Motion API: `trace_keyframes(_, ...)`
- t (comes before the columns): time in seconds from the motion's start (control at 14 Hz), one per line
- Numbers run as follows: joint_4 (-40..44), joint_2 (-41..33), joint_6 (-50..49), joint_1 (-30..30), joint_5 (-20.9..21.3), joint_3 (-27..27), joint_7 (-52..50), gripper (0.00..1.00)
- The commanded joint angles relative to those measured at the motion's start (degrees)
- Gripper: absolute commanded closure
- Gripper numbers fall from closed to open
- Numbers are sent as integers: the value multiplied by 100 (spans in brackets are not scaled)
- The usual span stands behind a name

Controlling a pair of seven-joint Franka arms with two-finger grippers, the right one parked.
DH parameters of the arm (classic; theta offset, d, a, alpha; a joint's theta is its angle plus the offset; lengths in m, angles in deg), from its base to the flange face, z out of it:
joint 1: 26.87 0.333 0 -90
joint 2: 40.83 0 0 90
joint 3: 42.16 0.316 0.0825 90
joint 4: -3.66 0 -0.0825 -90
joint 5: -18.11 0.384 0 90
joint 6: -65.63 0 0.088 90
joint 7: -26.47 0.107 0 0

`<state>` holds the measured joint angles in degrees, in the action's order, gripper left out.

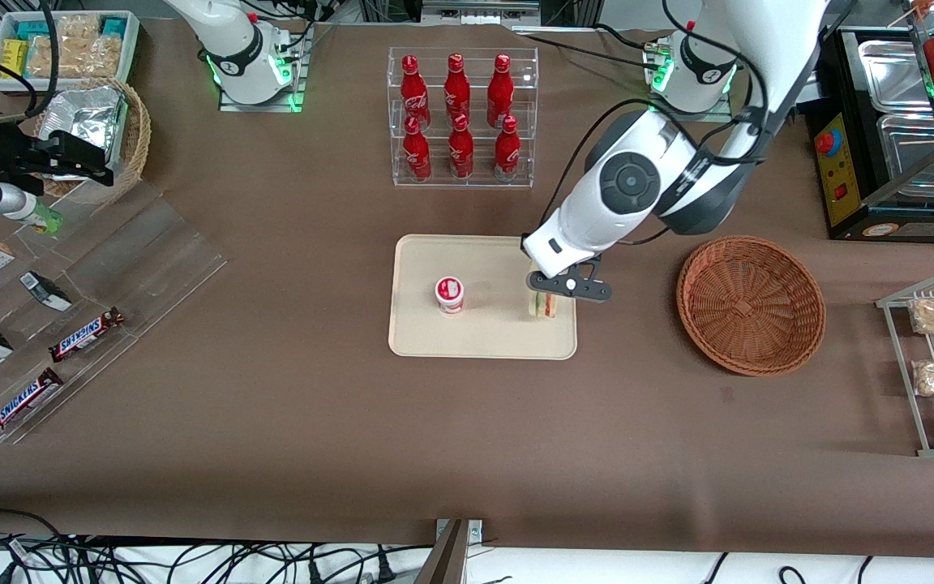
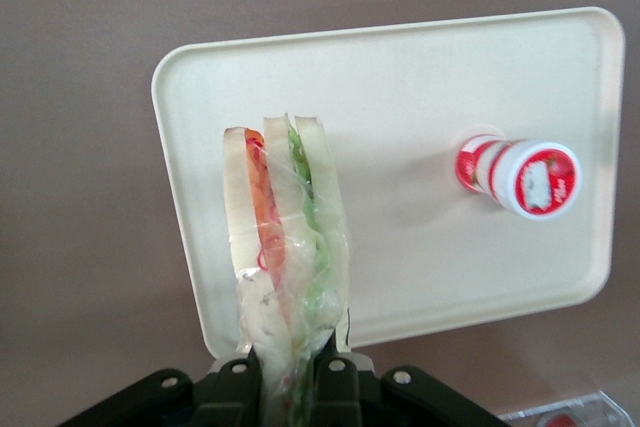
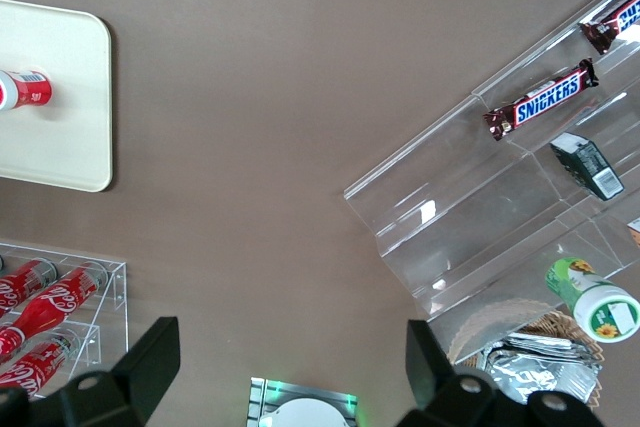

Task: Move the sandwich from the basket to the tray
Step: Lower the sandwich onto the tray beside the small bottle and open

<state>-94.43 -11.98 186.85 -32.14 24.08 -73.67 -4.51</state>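
With the flat cream-beige plastic tray (image 1: 418,332) under it, left arm's gripper (image 1: 554,301) is clamped on the clear-wrapped triangular sandwich (image 2: 285,237), hovering over tray's basket-side edge. Round reddish-brown wicker basket (image 1: 751,304) sits empty. Placing step; next: lower, let go.

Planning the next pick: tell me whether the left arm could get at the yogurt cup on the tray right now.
Probably not yet: the gripper is shut on the sandwich over the tray. The cup stands apart beside it with nothing over it, so after release the way looks free.
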Motion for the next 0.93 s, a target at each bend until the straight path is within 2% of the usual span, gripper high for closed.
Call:
trace_keyframes(0.0, 115, 323, 147, -193, 570, 22, -539, 100)
trace_keyframes(0.21, 115, 578, 314, -290, 712, 39, -637, 100)
trace_keyframes(0.57, 132, 974, 437, -395, 1335, 39, -970, 100)
trace_keyframes(0.79, 124, 1079, 596, -404, 1407, 39, -1121, 100)
trace_keyframes(0.86, 124, 1080, 596, -404, 1407, 39, -1156, 84)
